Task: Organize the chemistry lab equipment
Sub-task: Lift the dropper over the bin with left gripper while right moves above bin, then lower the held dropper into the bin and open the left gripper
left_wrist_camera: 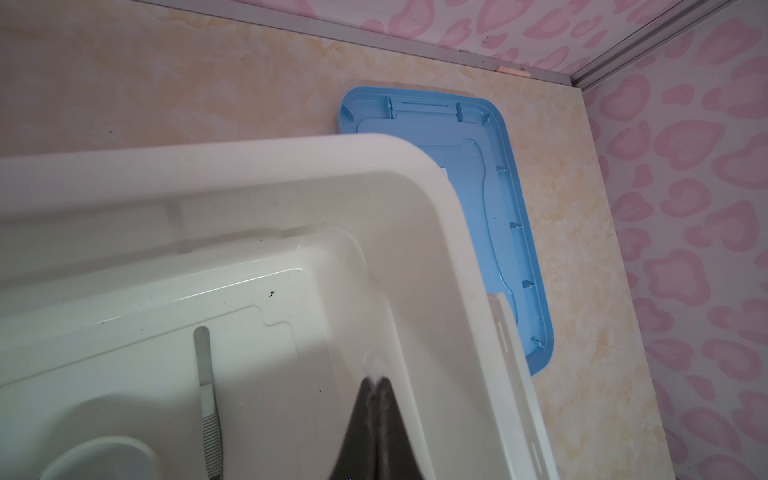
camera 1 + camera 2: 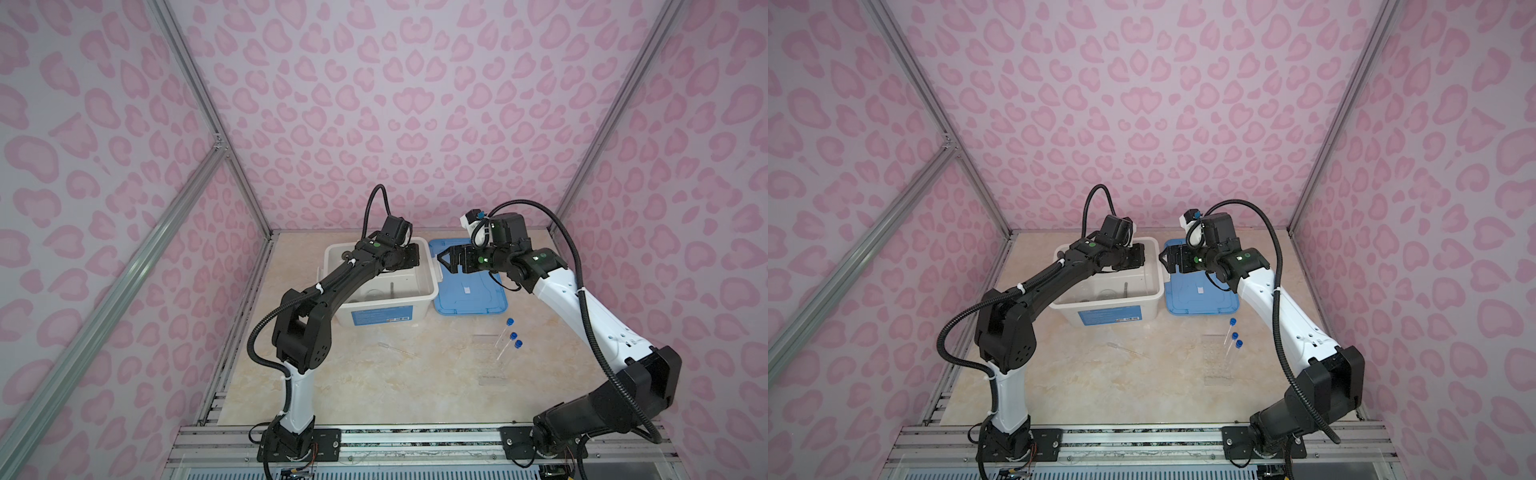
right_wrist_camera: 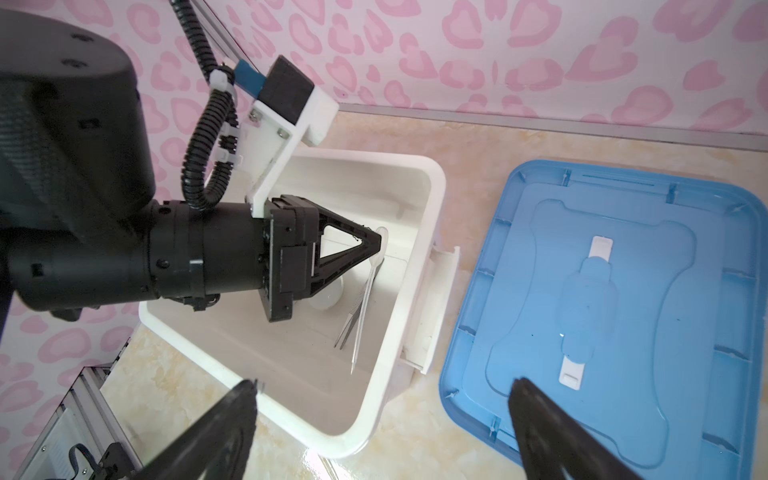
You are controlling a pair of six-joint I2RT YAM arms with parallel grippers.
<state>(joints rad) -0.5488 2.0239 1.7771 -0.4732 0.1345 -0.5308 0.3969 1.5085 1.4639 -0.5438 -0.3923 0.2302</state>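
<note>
- White plastic box sits open at mid-table. Its blue lid lies underside up on the marble-look table, just right of it.
- Left gripper reaches down inside the box, fingers pressed together. Right gripper hangs above the box's right rim and the lid, jaws spread wide, nothing between them.
- Clear rack stands in front of the lid with three blue-capped tubes leaning in it, well apart from both grippers.
- Clear dropper hangs over the box floor, bulb end pinched in the left gripper's tips. Second dropper lies on the table before the box.
- Metal tweezers lie on the box floor below the clear dropper, with a white round dish near them.
</note>
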